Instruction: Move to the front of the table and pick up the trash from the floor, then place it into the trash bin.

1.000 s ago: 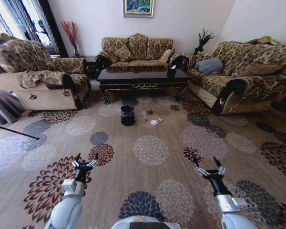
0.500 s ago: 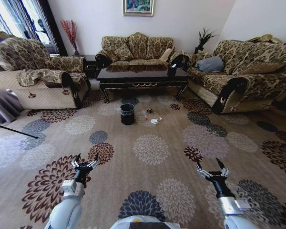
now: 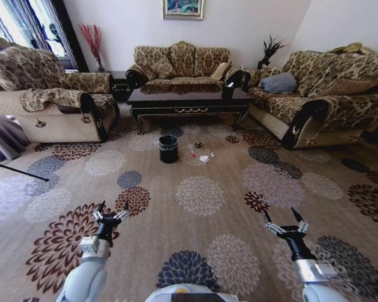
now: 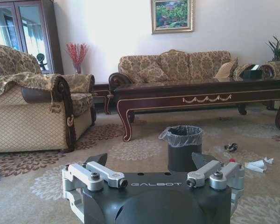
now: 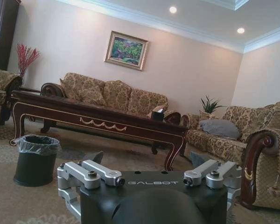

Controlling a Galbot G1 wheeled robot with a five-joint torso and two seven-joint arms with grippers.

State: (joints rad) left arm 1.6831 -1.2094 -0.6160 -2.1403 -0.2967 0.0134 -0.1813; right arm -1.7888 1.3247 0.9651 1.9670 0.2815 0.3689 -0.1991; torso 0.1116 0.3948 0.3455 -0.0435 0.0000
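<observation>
We see the trash [image 3: 203,158] lying on the floor [image 3: 201,251] well ahead of us, a loose scatter of white paper with a red bit and a dark scrap just in front of the table [image 3: 188,99], below its front edge and toward its right half. The trash bin [image 3: 168,150] stands just beside it, on its left, also in front of the table. Both arms hang low and forward over the carpet, well apart from the litter: the left gripper [image 3: 111,216] and the right gripper [image 3: 285,223] each have their 2 fingers spread wide and carry nothing.

The scatter sits almost on our centre line, a little to the right of it, so we judge neither arm can reach it from here and the base must close the gap first. In the left wrist view the bin [image 4: 183,147] is dead ahead of that gripper and the paper [image 4: 256,164] lies off toward the right arm's side, which suggests the right arm is slightly better placed for the pick.
</observation>
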